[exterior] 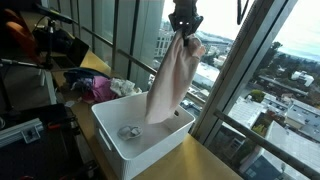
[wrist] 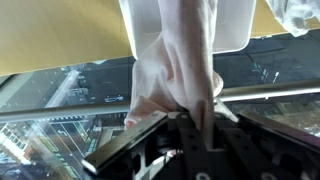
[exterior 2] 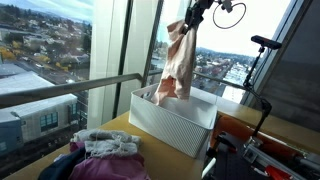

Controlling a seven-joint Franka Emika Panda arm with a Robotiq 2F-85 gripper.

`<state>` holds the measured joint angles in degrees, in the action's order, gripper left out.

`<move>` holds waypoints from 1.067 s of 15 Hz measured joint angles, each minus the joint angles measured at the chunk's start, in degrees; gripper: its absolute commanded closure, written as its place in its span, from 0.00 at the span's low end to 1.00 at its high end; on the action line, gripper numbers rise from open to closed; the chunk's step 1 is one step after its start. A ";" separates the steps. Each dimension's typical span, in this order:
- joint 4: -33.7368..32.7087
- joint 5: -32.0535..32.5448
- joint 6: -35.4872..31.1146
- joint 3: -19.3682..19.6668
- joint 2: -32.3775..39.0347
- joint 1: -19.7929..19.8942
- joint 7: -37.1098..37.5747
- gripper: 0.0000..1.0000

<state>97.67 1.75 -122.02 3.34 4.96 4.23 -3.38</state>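
Observation:
My gripper is shut on the top of a pale pink cloth and holds it high, so it hangs straight down. The cloth's lower end reaches into a white rectangular bin on the wooden table. In an exterior view the gripper holds the cloth over the same bin. In the wrist view the cloth runs from my fingers toward the bin. A small pale object lies on the bin's floor.
A pile of clothes, pink and white, lies on the table beside the bin; it also shows in an exterior view. Tall windows with metal frames stand close behind. Tripods and gear crowd one side.

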 measured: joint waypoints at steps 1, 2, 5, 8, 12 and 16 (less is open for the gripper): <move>0.67 -0.06 -0.01 0.02 0.72 0.29 0.00 0.97; 1.45 -0.09 -0.04 0.02 1.38 0.36 0.01 0.97; 4.96 -0.14 -0.38 -0.10 2.75 0.09 0.16 0.97; 9.25 -0.13 -1.31 -0.41 3.78 -0.39 0.69 0.64; 13.24 -0.11 -3.16 -0.57 5.00 -0.88 1.09 0.41; 13.77 -0.11 -3.20 -1.24 4.49 -2.06 1.33 0.12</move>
<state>111.44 1.63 -125.22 2.10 9.45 2.17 -2.05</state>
